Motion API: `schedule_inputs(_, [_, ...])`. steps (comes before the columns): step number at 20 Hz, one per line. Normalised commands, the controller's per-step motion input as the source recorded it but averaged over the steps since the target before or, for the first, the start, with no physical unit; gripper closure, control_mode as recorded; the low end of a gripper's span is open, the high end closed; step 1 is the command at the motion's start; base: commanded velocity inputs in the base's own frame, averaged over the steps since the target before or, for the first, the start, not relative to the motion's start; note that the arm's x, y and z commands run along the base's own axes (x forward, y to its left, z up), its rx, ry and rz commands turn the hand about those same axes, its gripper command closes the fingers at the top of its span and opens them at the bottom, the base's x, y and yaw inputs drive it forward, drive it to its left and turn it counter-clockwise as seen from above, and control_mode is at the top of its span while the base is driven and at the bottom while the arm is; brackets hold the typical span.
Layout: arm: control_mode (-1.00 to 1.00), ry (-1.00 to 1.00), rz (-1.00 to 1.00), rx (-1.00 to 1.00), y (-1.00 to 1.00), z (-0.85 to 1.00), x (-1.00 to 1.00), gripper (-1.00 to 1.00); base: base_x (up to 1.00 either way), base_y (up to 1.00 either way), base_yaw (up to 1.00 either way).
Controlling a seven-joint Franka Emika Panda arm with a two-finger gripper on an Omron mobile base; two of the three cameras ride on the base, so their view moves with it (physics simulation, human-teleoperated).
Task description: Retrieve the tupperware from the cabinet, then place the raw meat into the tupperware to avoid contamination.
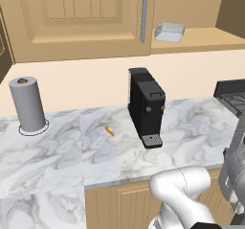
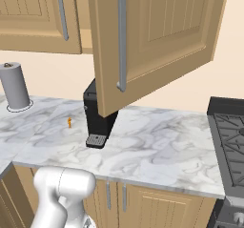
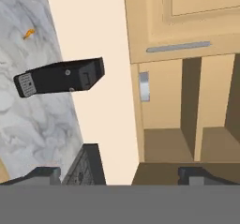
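Seen along the hand, we find the claw released, its two dark fingertips spread wide with nothing between them, directed at the open cabinet. The hand view is rolled, so the coffee machine, our landmark, appears lying sideways. In the left base view we see the tupperware on the cabinet shelf, above the coffee machine and to its right, beside the closed door's silver bar handle. The raw meat lies on the marble table just left of the coffee machine, apart from it. Further left of the machine stands a grey paper-towel roll. In the right base view the opened cabinet door hangs in front of the machine's upper part; a dark stove lies well to its right.
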Motion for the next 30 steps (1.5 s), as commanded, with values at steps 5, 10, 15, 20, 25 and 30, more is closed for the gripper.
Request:
schedule_inputs(5, [-1.00,-0.06,-0.24,-0.07,-0.31,0.00,0.46,-1.00,0.00,0.00,0.00])
schedule_inputs(10, [-1.00,-0.08,-0.21,-0.05,-0.32,0.00,0.51,-1.00,0.00,0.00,0.00])
schedule_inputs(15, [-1.00,-0.09,-0.19,-0.04,-0.38,0.00,0.51,-1.00,0.00,0.00,0.00])
schedule_inputs(20, [-1.00,-0.09,-0.20,-0.02,-0.41,0.00,0.49,-1.00,0.00,0.00,0.00])
schedule_inputs(25, [-1.00,-0.09,-0.19,-0.01,-0.44,0.00,0.49,-1.00,0.00,0.00,0.00])
schedule_inputs(30, [-1.00,-0.10,-0.11,0.00,-0.66,0.00,0.29,-1.00,0.00,0.00,0.00])
